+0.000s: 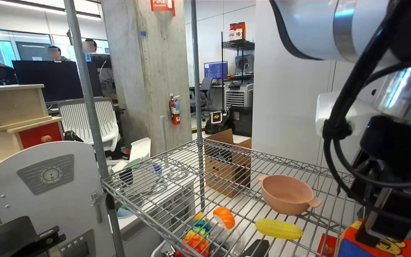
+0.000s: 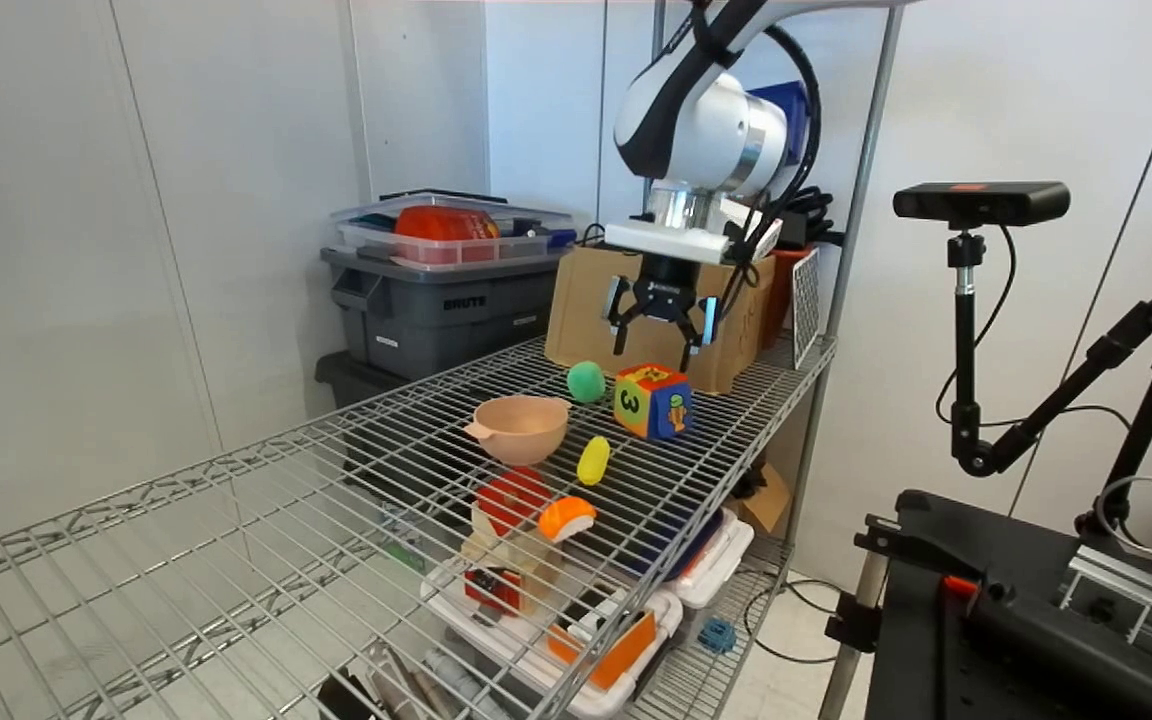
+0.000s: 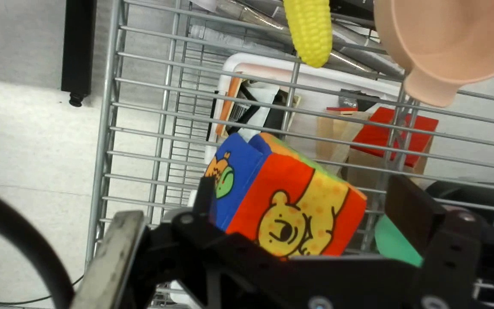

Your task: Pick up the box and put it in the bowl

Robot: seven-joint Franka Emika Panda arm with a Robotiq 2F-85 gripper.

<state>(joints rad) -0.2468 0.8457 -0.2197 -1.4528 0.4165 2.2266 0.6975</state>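
The end effector (image 2: 653, 355) hung empty and spread wide above the box (image 2: 652, 405), apparently to straddle its sides.

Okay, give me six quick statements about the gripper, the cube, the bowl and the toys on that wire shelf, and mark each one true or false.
1. The gripper is open above the toy cube. True.
2. The yellow corn toy lies on the wire shelf, outside the bowl. True.
3. The bowl is upside down. False: it stands open side up.
4. The toy cube is inside the bowl. False: it sits on the wire shelf, apart from the bowl.
5. An orange-and-white toy lies on the wire shelf. True.
6. In the wrist view, the toy cube looks plain green all over. False: it shows a red face with a yellow cartoon bear and a blue side.
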